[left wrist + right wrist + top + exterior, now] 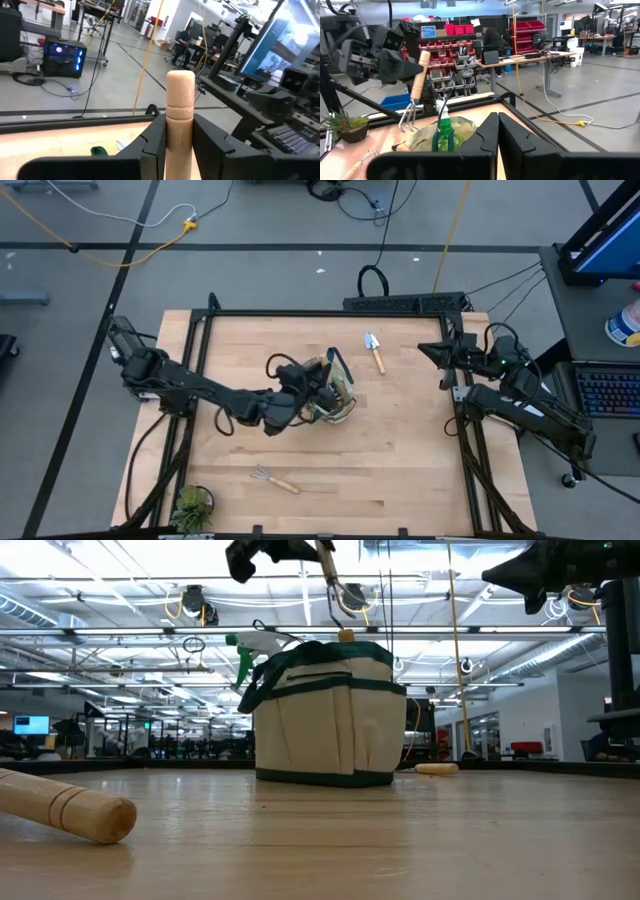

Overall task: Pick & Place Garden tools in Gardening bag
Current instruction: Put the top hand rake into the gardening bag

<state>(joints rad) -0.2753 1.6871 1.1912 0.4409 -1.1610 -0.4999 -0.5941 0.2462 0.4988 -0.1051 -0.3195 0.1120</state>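
The gardening bag (343, 396) (325, 715) stands upright mid-table. A green spray bottle (442, 127) (243, 650) sticks out of its top. My left gripper (318, 385) (179, 137) is over the bag, shut on a wooden-handled fork rake (416, 87) whose tines (407, 120) point down. A trowel (375, 352) lies flat beyond the bag. A second fork rake (272, 478) lies near the front edge. My right gripper (428, 350) (497, 131) waits shut at the table's right side, holding nothing. My left gripper pinches the rake's wooden handle (179, 120) between its two fingers, a little below the handle's rounded free end (180, 80). The fingers come level from the table's left and lie across the handle. The rake hangs nearly upright, tines down, clear above the bag's opening.
A small potted plant (190, 505) (347, 125) stands at the near left corner. A black frame rail (320, 313) runs around the table. Bare wood lies between the bag and the front edge, apart from the lying rake, whose handle (70, 805) shows large in the low view.
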